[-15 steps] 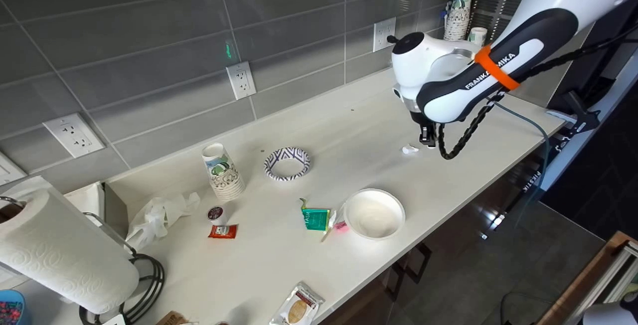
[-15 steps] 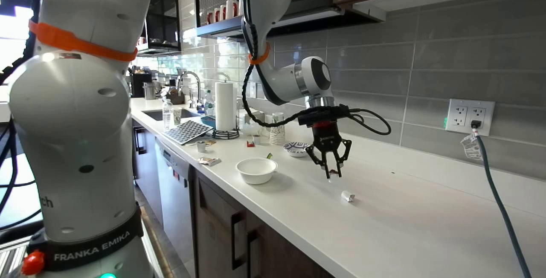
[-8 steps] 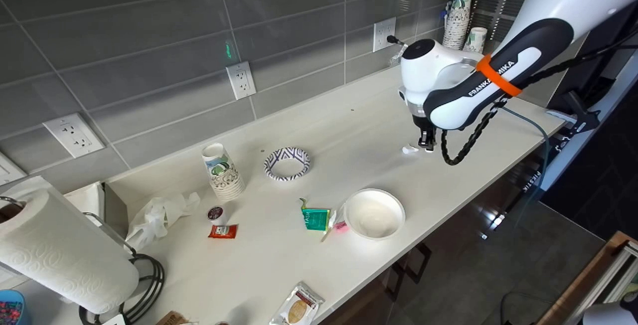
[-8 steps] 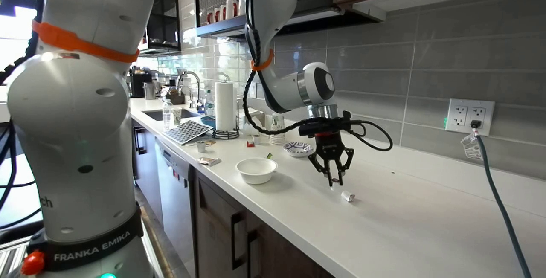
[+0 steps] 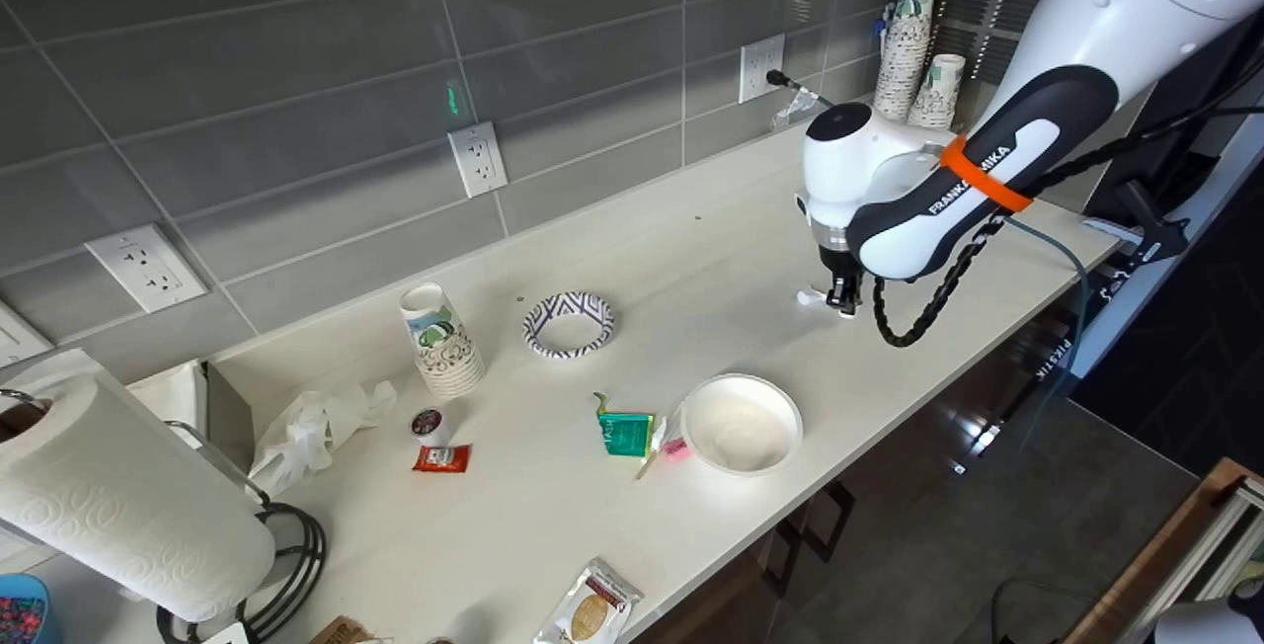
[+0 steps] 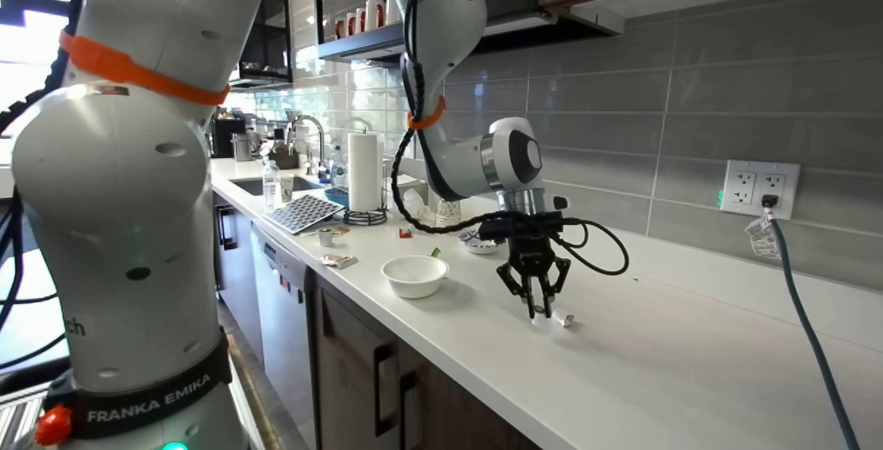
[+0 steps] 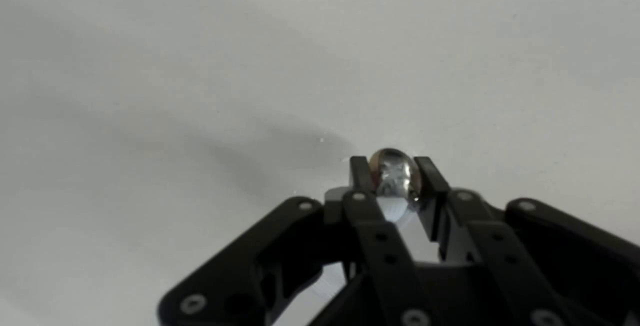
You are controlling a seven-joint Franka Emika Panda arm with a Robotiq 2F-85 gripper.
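End effector (image 6: 539, 312) tight around silvery object (image 7: 395, 172)

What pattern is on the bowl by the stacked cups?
Geometric, purplish-blue and white; the bowl shows best in an exterior view.

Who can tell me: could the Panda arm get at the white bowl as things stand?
Probably yes: in both exterior views nothing stands between the gripper and the white bowl. To grasp it, though, the gripper would likely first have to release the small shiny object it holds.
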